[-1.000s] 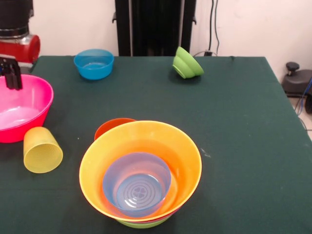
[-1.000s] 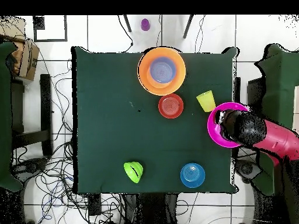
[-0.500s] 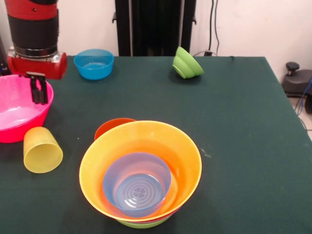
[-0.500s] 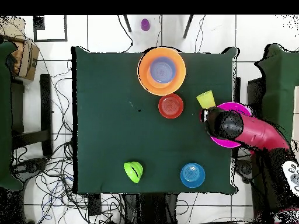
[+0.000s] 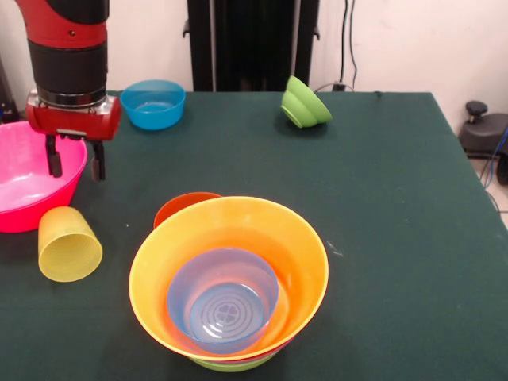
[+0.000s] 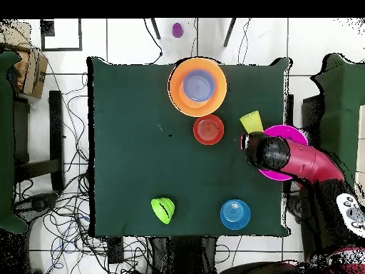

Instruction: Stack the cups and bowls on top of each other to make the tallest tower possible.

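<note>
Gripper [image 5: 75,161] open at pink bowl's [image 5: 32,186] rim — green cloth [image 5: 381,206] bare rightward.

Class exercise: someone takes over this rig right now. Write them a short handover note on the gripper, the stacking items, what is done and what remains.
Gripper: jaws open, empty, at the rim of the big pink plastic bowl.
Tower: wide orange bowl holding a purple one, lime-green bowl lowest.
Loose: ribbed yellow tumbler on its side, red-orange bowl, small blue bowl, tilted lime-green bowl.
Left: stack all of these.
</note>
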Motion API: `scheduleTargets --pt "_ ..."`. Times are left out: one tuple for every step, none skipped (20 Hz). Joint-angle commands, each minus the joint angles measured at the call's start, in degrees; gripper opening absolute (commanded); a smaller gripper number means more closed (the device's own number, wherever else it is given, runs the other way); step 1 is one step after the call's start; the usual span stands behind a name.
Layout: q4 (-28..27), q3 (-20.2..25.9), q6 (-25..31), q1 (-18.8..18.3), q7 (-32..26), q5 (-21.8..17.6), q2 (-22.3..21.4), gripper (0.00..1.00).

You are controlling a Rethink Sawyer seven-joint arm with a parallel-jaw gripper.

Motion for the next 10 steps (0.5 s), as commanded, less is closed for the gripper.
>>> scheduleTargets --pt "-2.2 1.0 -1.8 0.7 7.2 1.2 2.1 1.0" --pt "-2.3 1.1 -1.7 0.5 7.0 1.3 2.2 1.0" --pt "-2.3 1.2 -1.6 0.4 6.8 1.3 2.2 1.0" --pt "-2.4 1.3 -1.6 0.3 6.6 1.3 2.2 1.0" --pt "-2.4 1.4 -1.6 0.2 6.3 1.2 2.2 1.0" --pt "-2.2 1.5 -1.7 0.1 6.2 1.2 2.2 1.0" --pt "-2.2 1.6 -1.8 0.0 6.0 1.1 2.2 1.0" --pt "-2.4 1.7 -1.7 -0.1 5.9 1.2 2.3 1.0" --pt "-2.4 1.8 -1.8 -0.2 5.9 1.2 2.4 1.0" --pt "-2.5 1.8 -1.9 -0.2 6.0 1.3 2.5 1.0"
